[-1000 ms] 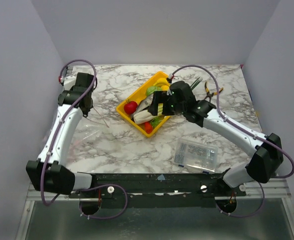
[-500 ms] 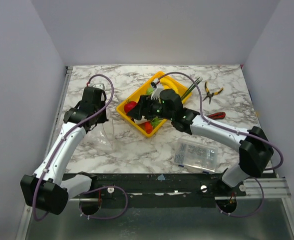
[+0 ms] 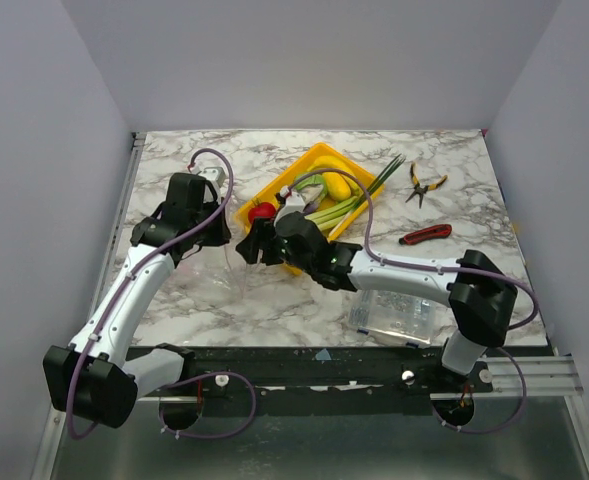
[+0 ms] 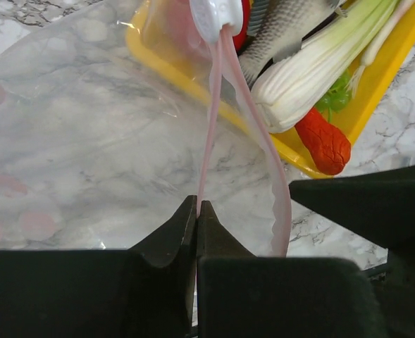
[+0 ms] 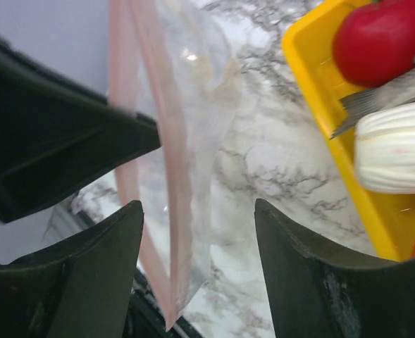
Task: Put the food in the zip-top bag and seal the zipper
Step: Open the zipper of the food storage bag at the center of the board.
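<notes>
zipper [image 4: 209, 120] clamped in left claw [image 4: 196, 205], food [image 4: 313, 70] beyond

Pink zipper [image 4: 208, 127] between closed jaws

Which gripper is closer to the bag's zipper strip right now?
Left. The left gripper is shut on the zipper, pinching it. The right gripper is open; the strip appears to hang between its fingers, not gripped.

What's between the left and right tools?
The open mouth of the zip-top bag with its pink zipper, clearest in the right wrist view; the left tool pinches one lip.
</notes>
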{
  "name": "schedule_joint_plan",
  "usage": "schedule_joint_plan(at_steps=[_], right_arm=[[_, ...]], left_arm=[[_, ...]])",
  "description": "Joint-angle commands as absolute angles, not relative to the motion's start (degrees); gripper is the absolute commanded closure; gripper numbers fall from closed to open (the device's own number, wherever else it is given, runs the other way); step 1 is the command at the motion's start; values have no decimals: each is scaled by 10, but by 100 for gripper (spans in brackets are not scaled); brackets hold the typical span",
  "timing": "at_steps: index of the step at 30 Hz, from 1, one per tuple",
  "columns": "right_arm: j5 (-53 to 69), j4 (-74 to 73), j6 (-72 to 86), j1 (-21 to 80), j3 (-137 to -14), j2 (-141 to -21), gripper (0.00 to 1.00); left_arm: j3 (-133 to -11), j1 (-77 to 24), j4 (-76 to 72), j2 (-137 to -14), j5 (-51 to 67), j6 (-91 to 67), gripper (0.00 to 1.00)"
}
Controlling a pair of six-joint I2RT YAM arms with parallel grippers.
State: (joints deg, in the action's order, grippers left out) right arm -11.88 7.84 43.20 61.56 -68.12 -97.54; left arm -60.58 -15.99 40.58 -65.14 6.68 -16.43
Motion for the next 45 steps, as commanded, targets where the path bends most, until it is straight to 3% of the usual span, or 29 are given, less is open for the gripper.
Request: schedule_joint_plan(at_steps=[1,4,7,8,12,16,21,29,36,45], right_arm=[[-207,55,406,621,-713,-1007,37],[-215,37,404,621,-747,-1032,50],[-212,19,424,621,-767,-1041,89],[-211,15,437,621,-767,-1037,99],[-211,25,498,621,-742,-1012,100],[-229,25,525,621,-740,-999,100],[-214,46,576,621,-731,-990,100],[-188,50,621,621,-728,-999,100],[-171,92,597,616,-679,-1013,100],[-53,154,562,582,-683,-1052,100]], left_arm=[[-609,-163,386,-650,120,-161,100],[-610,-163,386,-652,118,-161,100],[-615,-162,396,-659,102,-159,100],[-617,-162,400,-660,85,-161,95],[-606,-157,393,-646,88,-169,64],[-596,-157,384,-623,108,-167,56],[-591,-159,385,-625,133,-154,64],[-594,-159,396,-621,120,-138,100],[-599,-143,416,-571,-21,-155,100],[-602,-118,416,-593,35,-136,100]])
